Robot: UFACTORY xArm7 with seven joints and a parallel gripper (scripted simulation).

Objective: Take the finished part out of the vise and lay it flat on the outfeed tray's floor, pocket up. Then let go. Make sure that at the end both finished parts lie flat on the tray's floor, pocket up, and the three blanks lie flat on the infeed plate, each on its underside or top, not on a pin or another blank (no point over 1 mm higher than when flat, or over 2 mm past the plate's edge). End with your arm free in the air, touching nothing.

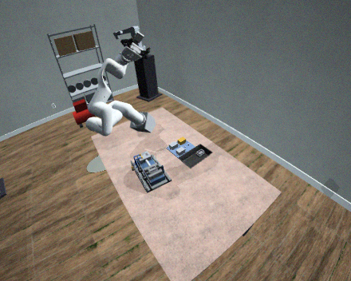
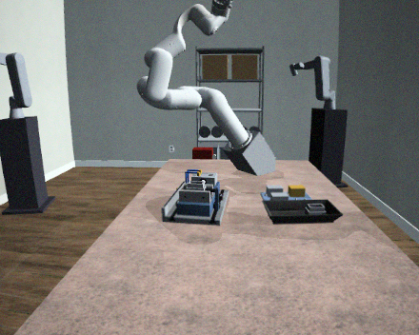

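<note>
The blue and grey vise [image 1: 151, 169] stands on the pink mat, left of the tray, and also shows in the exterior view [image 2: 197, 199]. A grey block [image 2: 194, 194] sits between its jaws. The dark outfeed tray [image 1: 196, 156] lies to the right [image 2: 303, 210]. A small grey piece with a recess facing up [image 1: 200, 152] lies flat on its floor [image 2: 315, 207]. My gripper [image 1: 137, 40] is open and empty, raised high above the arm's base, far from both. In the exterior view it is cut off by the top edge [image 2: 221, 6].
A blue plate with grey blocks and a yellow block [image 1: 179, 146] adjoins the tray's far side. A shelf rack [image 1: 80, 64] and a red object [image 1: 80, 112] stand behind the arm. Dark pedestals with camera arms [image 2: 328, 138] stand at the room's sides.
</note>
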